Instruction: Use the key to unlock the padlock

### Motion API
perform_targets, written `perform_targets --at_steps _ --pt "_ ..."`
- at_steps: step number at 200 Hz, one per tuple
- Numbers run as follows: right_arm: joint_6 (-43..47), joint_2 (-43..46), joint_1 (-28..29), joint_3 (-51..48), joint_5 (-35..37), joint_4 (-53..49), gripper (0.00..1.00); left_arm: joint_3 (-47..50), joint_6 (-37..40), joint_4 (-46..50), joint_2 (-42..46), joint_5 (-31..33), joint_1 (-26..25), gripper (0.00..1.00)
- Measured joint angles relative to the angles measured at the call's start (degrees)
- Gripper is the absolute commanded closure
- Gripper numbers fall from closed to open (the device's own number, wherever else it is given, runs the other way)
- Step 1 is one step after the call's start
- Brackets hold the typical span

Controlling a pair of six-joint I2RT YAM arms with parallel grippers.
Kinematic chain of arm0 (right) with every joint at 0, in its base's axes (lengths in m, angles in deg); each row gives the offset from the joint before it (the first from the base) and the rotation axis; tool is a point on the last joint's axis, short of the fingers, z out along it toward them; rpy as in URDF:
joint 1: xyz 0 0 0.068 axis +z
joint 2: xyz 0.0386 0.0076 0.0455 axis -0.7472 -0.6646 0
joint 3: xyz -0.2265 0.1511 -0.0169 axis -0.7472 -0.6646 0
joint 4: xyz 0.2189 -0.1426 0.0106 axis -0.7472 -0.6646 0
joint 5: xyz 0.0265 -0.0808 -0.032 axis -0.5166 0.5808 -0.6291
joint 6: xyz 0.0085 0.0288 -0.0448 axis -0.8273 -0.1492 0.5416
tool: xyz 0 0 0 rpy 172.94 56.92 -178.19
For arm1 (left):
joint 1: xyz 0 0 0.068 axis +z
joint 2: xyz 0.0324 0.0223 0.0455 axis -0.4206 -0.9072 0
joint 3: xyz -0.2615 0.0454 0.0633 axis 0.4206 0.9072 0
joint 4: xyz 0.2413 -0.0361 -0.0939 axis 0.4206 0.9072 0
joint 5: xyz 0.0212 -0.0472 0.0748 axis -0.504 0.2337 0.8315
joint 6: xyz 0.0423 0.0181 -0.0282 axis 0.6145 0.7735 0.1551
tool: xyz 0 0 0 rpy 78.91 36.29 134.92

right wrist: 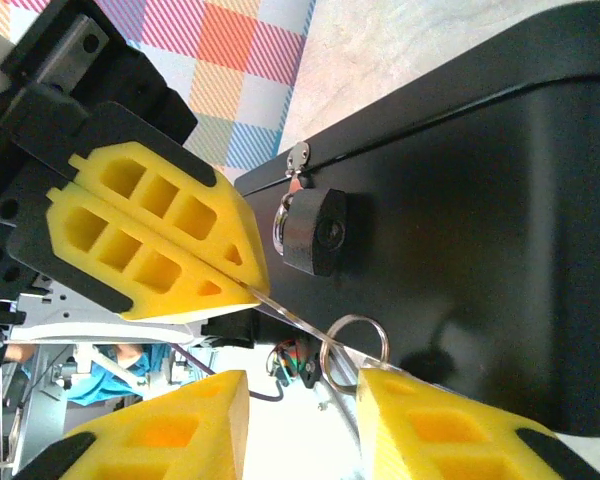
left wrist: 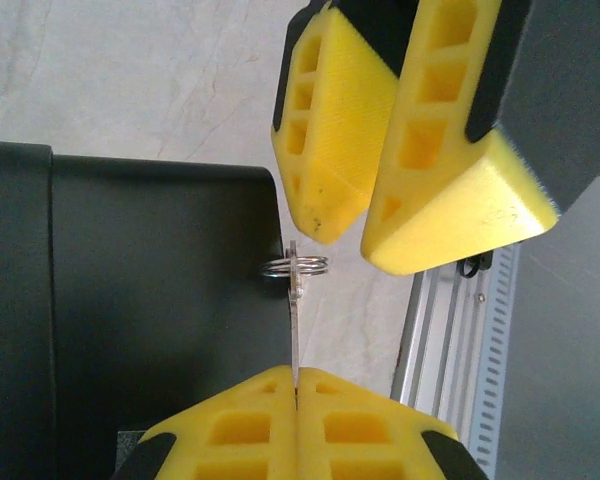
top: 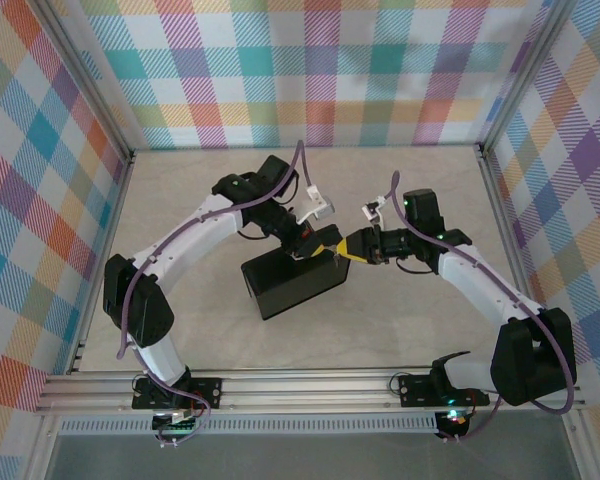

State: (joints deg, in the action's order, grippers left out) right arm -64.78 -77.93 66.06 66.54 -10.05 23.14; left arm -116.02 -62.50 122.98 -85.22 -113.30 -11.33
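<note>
L gripper [left wrist: 295, 382] is clamped tight on key [left wrist: 294, 325], ring end out, just off black box [left wrist: 160, 300] edge. Padlock [right wrist: 315, 232] hangs on box hasp [right wrist: 297, 165], nr key. R gripper [right wrist: 302, 392] fingers are apart, flanking key ring [right wrist: 355, 340].

one end of the thin silver metal key [left wrist: 294, 320] is buried inside the left gripper's [left wrist: 295, 385] tight pinch; from above, key and tiny dark grey metal padlock [right wrist: 315, 232] are too small to tell
</note>
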Motion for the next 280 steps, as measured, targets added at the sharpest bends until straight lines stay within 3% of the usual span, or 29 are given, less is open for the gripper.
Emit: perform_targets --at_steps 234,280 --pt "-0.63 -0.85 1.03 -4.90 -1.75 13.55 0.67 2.64 -1.31 -1.70 0.22 -3.45 1.27 1.00" --pt "-1.36 -0.85 1.14 -4.90 -1.92 14.40 0.71 3.04 -1.49 -1.77 0.52 -3.58 1.44 1.00"
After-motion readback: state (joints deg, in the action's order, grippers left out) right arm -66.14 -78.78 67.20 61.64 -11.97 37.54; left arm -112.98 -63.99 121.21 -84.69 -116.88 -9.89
